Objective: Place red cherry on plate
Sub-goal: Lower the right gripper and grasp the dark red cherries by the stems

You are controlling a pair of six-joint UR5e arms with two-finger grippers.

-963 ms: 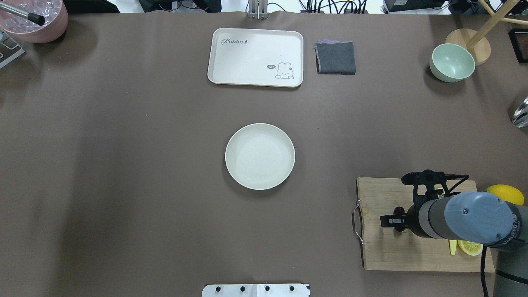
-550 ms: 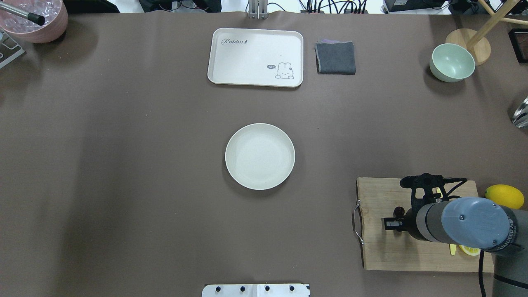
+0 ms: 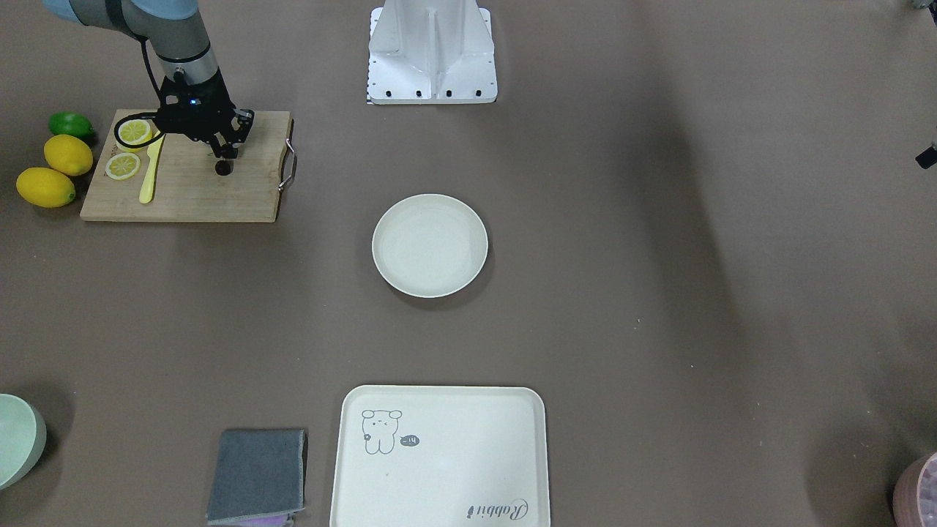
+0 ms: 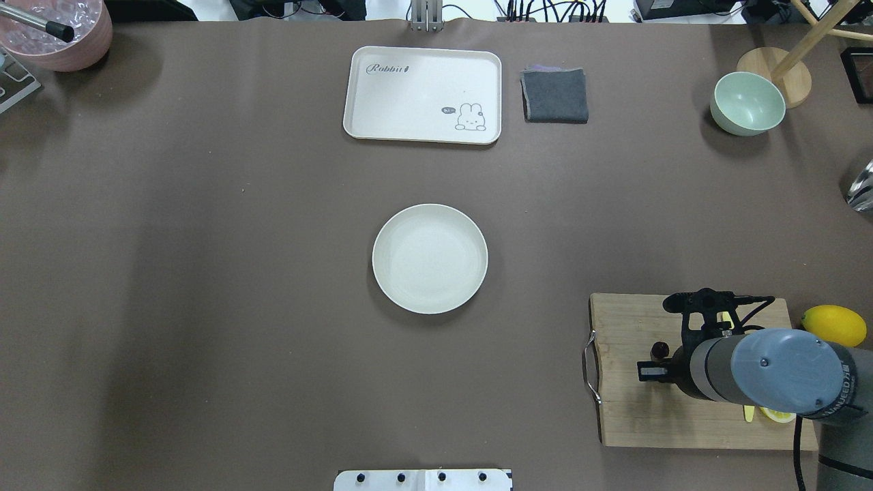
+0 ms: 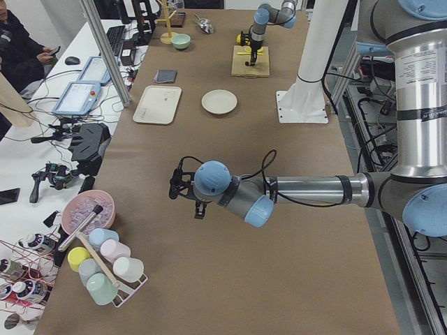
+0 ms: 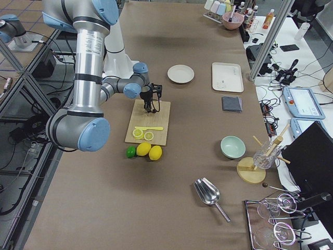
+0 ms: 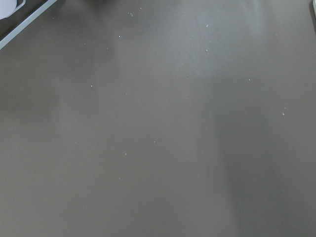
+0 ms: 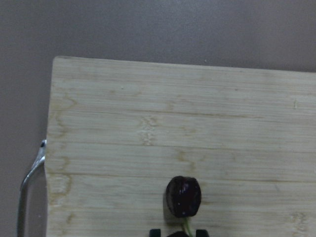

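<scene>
Right wrist-mounted view: cherry (image 8: 183, 196) lies on the cutting board (image 8: 148, 123), likely light, soft, apt to roll; pinch its stem. The right hand (image 8: 177, 232) straddles that stem; whether clenched, I cannot tell; left hand (image 5: 198, 209) is open.

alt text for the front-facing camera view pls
The right arm's end effector is poised directly at a dark red cherry on a wooden cutting board at upper left, beside lemon slices and a yellow knife. An empty cream plate sits mid-table, apart from the board. A rabbit-print tray lies nearest the camera.
</scene>
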